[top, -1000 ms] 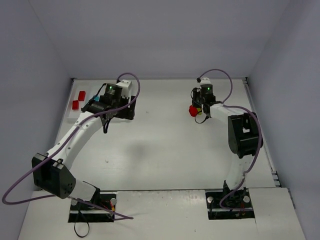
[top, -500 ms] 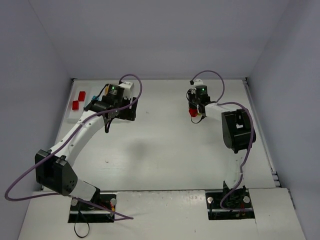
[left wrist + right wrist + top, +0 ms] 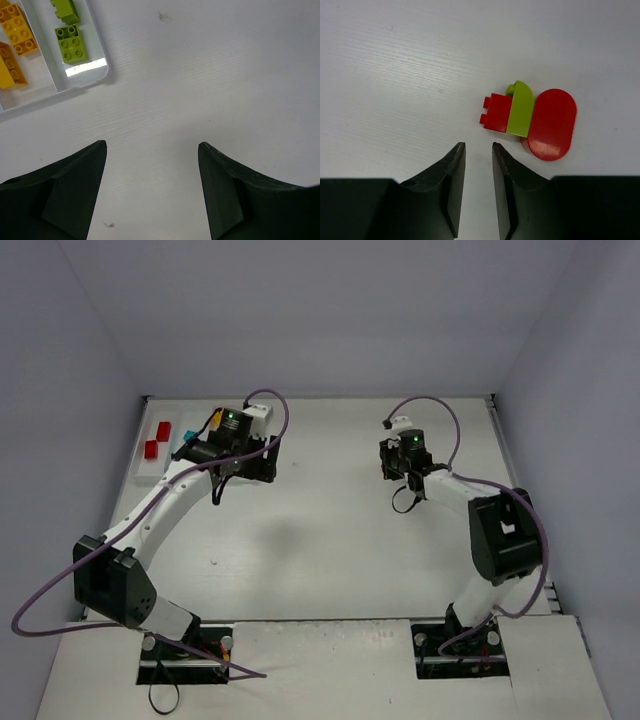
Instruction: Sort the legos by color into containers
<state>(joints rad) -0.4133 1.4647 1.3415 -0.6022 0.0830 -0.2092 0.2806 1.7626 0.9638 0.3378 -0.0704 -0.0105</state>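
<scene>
- Two fingers of the right gripper [image 3: 477, 145] are standing almost together, leaving only a narrow slit and gripping nothing.
- One clump of legos [image 3: 525, 115], made of a red brick, a lime green piece and a red rounded piece, is lying on the worktop [image 3: 395, 60] just beyond those fingertips, slightly to their right and untouched. It is resting in the far half, right of the middle.
- The left gripper [image 3: 151, 145] is hanging with its jaws wide apart, nothing between them, above bare worktop.
- The white tray [image 3: 107, 75] is sitting at the worktop's far left corner, its near corner showing just beyond that gripper.
- Two lime green bricks [image 3: 71, 42] are lying in its end compartment, with yellow bricks [image 3: 17, 27] in the next one.
- Two red bricks [image 3: 164, 430] are lying in the tray nearer the worktop's left edge.
</scene>
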